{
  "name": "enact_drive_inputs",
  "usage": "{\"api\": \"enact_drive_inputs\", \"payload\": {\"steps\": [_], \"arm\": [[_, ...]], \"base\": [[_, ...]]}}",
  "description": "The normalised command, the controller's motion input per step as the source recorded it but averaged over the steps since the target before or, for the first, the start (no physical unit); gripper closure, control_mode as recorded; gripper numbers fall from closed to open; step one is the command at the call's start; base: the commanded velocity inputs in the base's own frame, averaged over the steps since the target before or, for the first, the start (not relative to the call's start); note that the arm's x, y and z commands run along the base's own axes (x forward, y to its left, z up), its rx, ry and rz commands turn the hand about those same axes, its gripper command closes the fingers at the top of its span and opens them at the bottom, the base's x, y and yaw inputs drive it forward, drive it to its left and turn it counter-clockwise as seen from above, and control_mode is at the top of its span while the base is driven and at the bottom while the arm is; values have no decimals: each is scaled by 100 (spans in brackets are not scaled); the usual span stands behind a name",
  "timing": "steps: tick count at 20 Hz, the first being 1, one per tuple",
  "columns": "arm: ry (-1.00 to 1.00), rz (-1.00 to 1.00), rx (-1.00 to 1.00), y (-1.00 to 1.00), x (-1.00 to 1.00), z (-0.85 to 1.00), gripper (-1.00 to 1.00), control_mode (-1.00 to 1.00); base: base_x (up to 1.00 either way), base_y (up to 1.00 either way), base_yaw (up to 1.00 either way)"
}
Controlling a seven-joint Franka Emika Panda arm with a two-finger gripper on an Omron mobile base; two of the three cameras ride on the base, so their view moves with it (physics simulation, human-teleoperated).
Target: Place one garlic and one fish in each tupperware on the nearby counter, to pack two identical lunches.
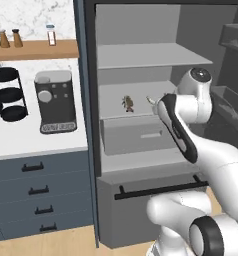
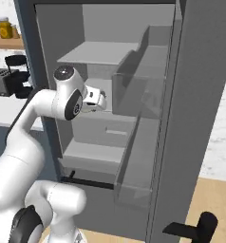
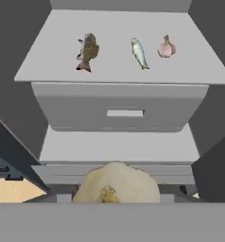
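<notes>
Left base view: open fridge [image 1: 141,125]; the stout brown mottled fish [image 1: 127,103] lies on the middle shelf [image 1: 116,97], with the white arm's wrist in front of the shelf's right part, beside the marble counter [image 1: 21,137]. Right base view: the gripper [image 2: 97,99] is in front of the fridge at shelf height; its fingers are too small to make out. Hand view: a cream-beige garlic [image 3: 116,184], rounded with a yellowish stem scar, sits gripped close at the bottom between the jaws; on the shelf beyond lie the brown fish with reddish tail, a slim silvery-green fish [image 3: 139,53] and a pinkish-white garlic [image 3: 166,47], each apart.
</notes>
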Motion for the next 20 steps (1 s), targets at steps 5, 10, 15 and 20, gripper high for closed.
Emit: {"api": "enact_drive_inputs", "payload": {"steps": [5, 10, 15, 20], "arm": [[0, 0, 0, 0, 0, 0, 100, 100], [0, 0, 0, 0, 0, 0, 100, 100], [0, 0, 0, 0, 0, 0, 100, 100], [0, 0, 0, 0, 0, 0, 100, 100]], "base": [[-51, 87, 3], [10, 100, 0], [36, 100, 0], [51, 100, 0]]}}
